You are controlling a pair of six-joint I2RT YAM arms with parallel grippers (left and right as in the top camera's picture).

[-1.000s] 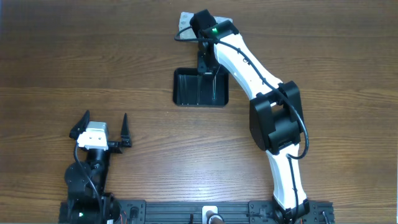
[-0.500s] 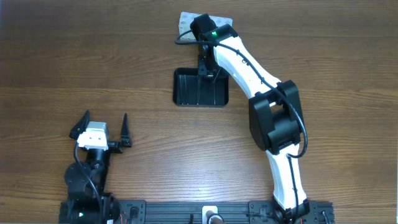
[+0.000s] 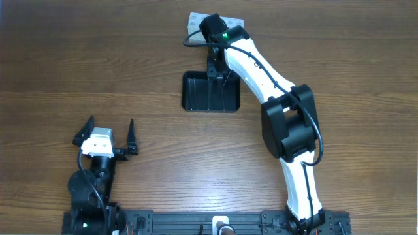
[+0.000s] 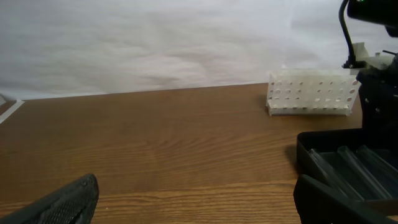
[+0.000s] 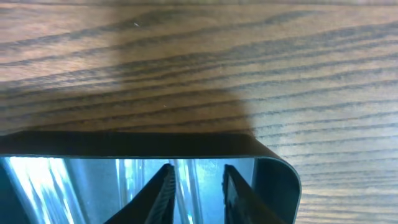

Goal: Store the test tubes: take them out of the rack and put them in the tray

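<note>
Right arm [image 3: 261,72] nudged toward rack [image 3: 196,20], right gripper [image 5: 198,170] narrowly parted over tray [image 5: 124,144] far end, tubes [image 5: 37,180] inside, left gripper [image 3: 111,123] wide apart.

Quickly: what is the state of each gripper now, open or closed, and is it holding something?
Left gripper: open, holding nothing.
Right gripper: open over the tray, with nothing visibly gripped.

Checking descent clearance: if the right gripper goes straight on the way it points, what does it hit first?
Most likely the tray, either its end wall or the test tubes lying just inside it. The right gripper points down right there. Depth is unclear.
</note>
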